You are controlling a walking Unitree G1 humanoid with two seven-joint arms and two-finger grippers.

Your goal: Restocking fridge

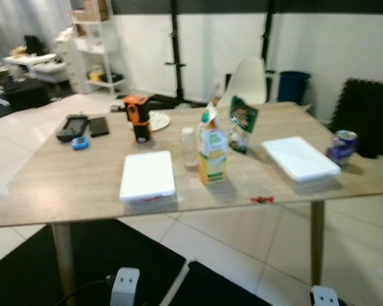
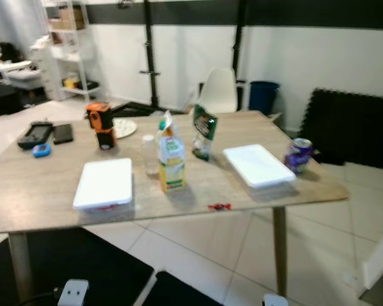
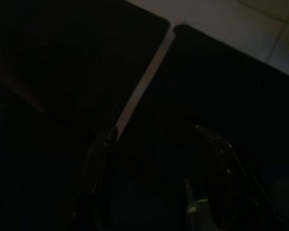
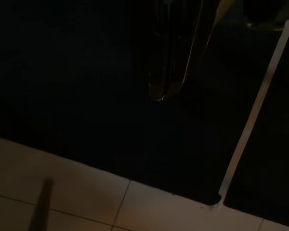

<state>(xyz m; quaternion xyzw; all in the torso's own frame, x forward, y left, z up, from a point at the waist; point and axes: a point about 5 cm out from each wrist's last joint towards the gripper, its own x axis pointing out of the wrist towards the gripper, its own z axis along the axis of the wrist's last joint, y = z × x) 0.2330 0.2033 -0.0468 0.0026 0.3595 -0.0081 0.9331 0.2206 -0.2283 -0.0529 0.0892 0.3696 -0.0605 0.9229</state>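
Note:
A wooden table (image 1: 70, 185) stands ahead of me. On it are a juice carton (image 1: 212, 153), a small clear bottle (image 1: 189, 146), a green snack bag (image 1: 242, 123), a purple can (image 1: 342, 147) and two flat white lidded containers (image 1: 147, 175) (image 1: 300, 158). Both arms hang low over a black floor mat, well short of the table. In the dark left wrist view my left gripper (image 3: 154, 131) has its fingers spread apart and holds nothing. In the right wrist view my right gripper (image 4: 163, 94) has its fingers pressed together, also holding nothing.
An orange-and-black tool (image 1: 138, 118), a plate (image 1: 158, 119), a handheld console (image 1: 73, 126), a phone (image 1: 99, 125) and a blue disc (image 1: 80, 142) lie at the table's far left. A white chair (image 1: 246, 81) and blue bin (image 1: 293, 86) stand behind. Black mats (image 1: 25, 274) cover the tiled floor.

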